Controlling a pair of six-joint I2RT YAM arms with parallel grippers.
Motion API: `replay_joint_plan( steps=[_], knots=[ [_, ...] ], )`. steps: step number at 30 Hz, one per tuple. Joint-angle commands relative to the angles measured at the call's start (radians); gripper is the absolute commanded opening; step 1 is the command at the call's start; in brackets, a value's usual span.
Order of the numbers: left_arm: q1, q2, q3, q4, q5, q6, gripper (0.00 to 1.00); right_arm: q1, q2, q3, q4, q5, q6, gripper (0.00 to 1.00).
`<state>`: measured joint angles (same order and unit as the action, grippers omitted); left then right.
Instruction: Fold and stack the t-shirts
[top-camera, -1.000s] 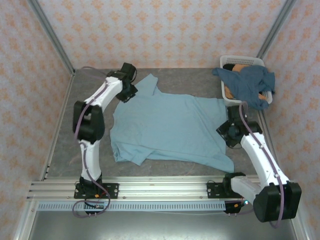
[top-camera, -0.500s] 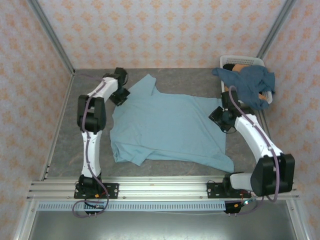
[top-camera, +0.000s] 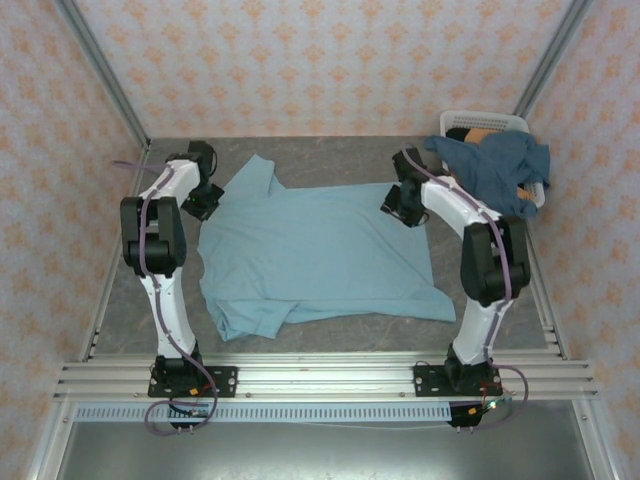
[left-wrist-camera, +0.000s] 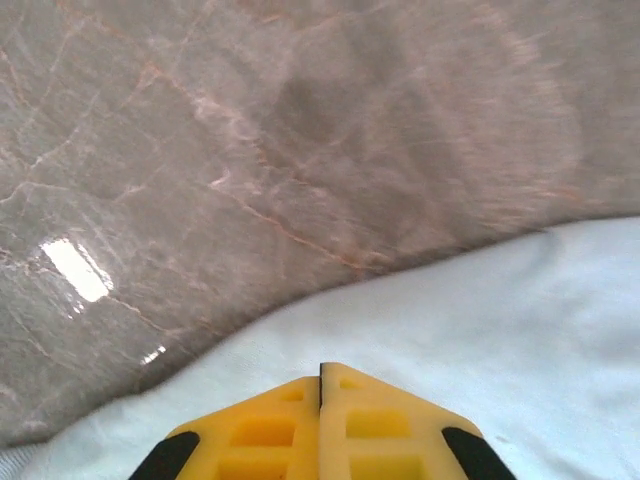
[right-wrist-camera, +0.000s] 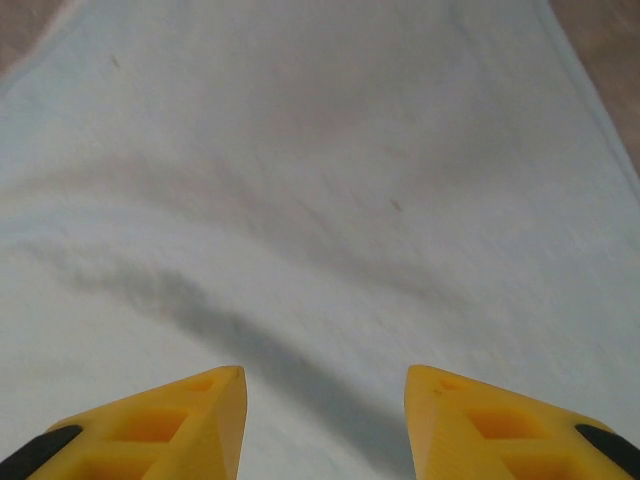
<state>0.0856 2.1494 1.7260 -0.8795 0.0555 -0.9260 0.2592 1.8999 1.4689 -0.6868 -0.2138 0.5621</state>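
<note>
Sky-blue t-shirt (top-camera: 315, 255) lies flat, long axis left-right; left end effector (top-camera: 204, 202) closed at its upper-left edge, right end effector (top-camera: 400, 210) open over its upper-right corner.

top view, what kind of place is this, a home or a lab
Most likely a robot test booth, not a home: a left arm and right arm bolted to a metal rail, wallpapered panels boxing in the table, a t-shirt spread flat.
</note>
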Motion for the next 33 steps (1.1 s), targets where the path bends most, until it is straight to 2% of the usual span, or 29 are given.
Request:
replay_joint_plan(
  steps=[1, 5, 11, 14, 22, 25, 33],
  knots=[
    [-0.029, 0.022, 0.136, 0.038, 0.064, 0.030, 0.17, 0.001, 0.103, 0.122, 0.007, 0.050, -0.063, 0.46],
    [-0.063, 0.167, 0.350, 0.035, 0.095, 0.095, 0.25, -0.004, 0.233, 0.257, -0.029, 0.099, -0.086, 0.46],
    [-0.090, 0.393, 0.662, -0.052, 0.138, 0.122, 0.23, -0.030, 0.369, 0.409, -0.127, 0.141, -0.045, 0.45],
    [-0.096, 0.460, 0.726, -0.108, 0.127, 0.107, 0.18, -0.042, 0.428, 0.466, -0.189, 0.145, -0.013, 0.44],
    [-0.066, 0.443, 0.590, -0.170, 0.001, 0.059, 0.08, -0.061, 0.530, 0.581, -0.346, 0.187, 0.031, 0.43],
    [-0.039, 0.398, 0.500, -0.141, -0.012, 0.040, 0.07, -0.065, 0.542, 0.588, -0.377, 0.204, 0.048, 0.43],
    [0.022, 0.332, 0.384, -0.103, 0.001, 0.004, 0.07, -0.063, 0.539, 0.559, -0.370, 0.194, 0.086, 0.43]
  ],
)
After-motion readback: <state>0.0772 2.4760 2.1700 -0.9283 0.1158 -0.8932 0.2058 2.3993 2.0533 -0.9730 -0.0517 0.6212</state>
